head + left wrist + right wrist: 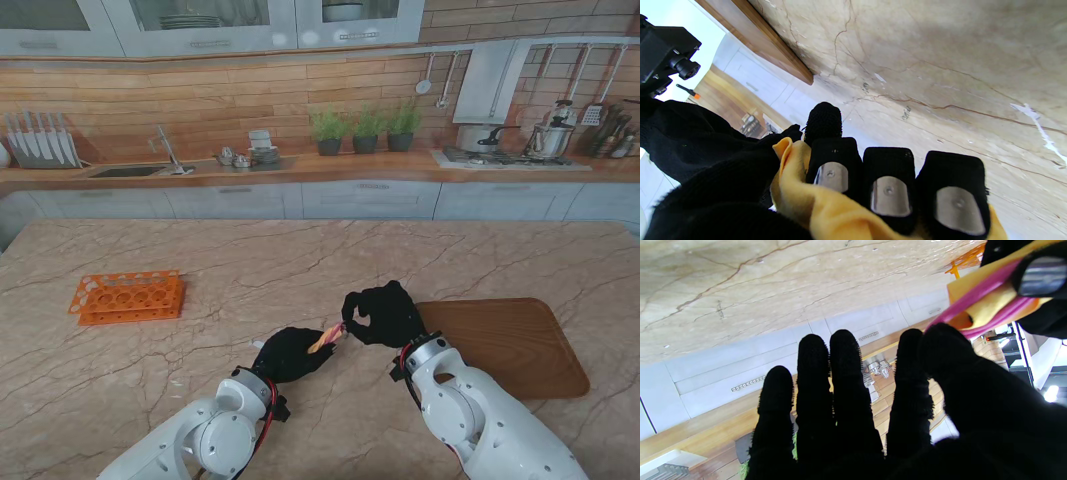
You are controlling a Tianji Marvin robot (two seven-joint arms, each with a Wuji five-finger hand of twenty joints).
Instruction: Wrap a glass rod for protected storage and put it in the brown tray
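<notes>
A rolled yellow cloth [324, 340] is held just above the table between my two hands; the glass rod itself is hidden inside it. My left hand [292, 354] is shut on the roll, its fingers [888, 186] curled over the yellow cloth [796, 186]. A pink band [973, 296] runs around the cloth's end [990, 308]. My right hand [385, 313] pinches that band with thumb and index finger [940, 343], its other fingers spread. The brown tray [520, 350] lies to the right, close beside my right hand.
An orange test-tube rack [128, 297] stands on the marble table at the left, well away from both hands. The tray's edge [773, 46] shows in the left wrist view. A kitchen counter with sink, plants and stove runs behind the table.
</notes>
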